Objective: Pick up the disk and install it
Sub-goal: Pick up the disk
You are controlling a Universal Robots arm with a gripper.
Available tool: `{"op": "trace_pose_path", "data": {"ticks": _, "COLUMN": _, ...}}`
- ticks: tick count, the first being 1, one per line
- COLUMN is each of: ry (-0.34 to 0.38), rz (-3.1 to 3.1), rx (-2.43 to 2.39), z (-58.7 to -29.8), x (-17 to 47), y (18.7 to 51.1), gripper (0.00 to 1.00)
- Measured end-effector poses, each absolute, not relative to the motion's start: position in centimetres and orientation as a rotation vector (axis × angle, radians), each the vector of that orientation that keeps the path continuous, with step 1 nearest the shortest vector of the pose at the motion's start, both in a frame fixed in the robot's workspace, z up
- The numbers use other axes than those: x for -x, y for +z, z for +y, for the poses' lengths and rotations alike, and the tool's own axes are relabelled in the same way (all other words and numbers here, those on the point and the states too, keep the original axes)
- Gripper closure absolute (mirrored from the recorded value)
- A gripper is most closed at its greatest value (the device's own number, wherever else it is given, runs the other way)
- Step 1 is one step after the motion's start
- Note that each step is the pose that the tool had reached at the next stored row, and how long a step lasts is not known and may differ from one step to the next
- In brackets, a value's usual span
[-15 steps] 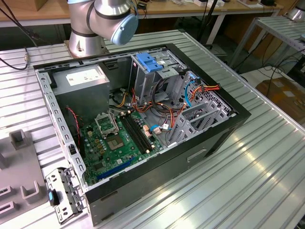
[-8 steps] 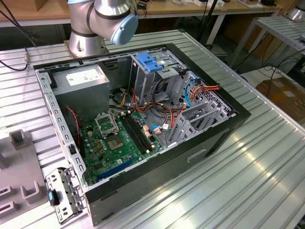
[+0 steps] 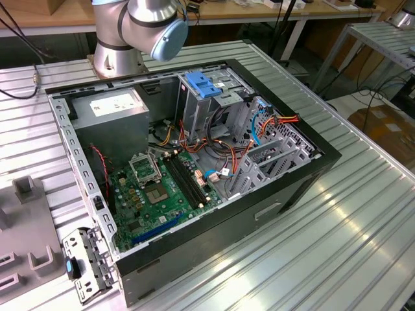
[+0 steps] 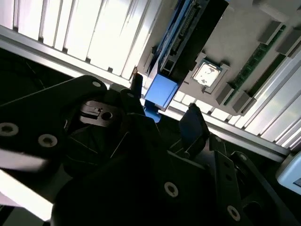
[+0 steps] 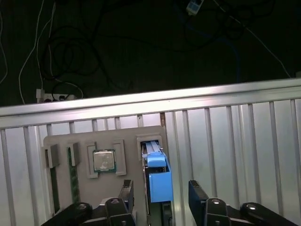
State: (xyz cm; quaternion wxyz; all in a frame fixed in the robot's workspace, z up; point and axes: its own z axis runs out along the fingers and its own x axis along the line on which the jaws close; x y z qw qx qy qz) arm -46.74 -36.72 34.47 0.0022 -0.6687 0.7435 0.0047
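Disk [image 5: 155, 162]: edge-on in grey tray [image 5: 108, 136] slot, blue carrier end up; tool [image 5: 161, 187] released, jaws straddling it.

My arm [image 3: 117, 48] is silver tube, with a pale blue cap [image 3: 170, 37] on its round joint. My gripper [image 5: 161, 188] is matte black: two flat, blunt fingers [image 5: 196, 195] on angular links dotted with silver screws [image 4: 170, 189].

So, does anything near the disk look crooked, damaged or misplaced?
Nothing stands out. In the first wrist view the disk stands on edge in the slot of the grey holder, the open gripper straddles it without touching, and the chip lies flat beside it.
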Motion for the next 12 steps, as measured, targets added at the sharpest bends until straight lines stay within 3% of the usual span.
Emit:
{"op": "trace_pose_path", "data": {"ticks": 1, "ry": 0.015, "rz": 2.333, "rx": 2.098, "z": -36.7, "x": 46.7, "y": 34.2, "gripper": 0.40}}
{"op": "trace_pose_path", "data": {"ticks": 12, "ry": 0.015, "rz": 2.296, "rx": 2.137, "z": -36.8, "x": 47.0, "y": 31.7, "gripper": 0.40}}
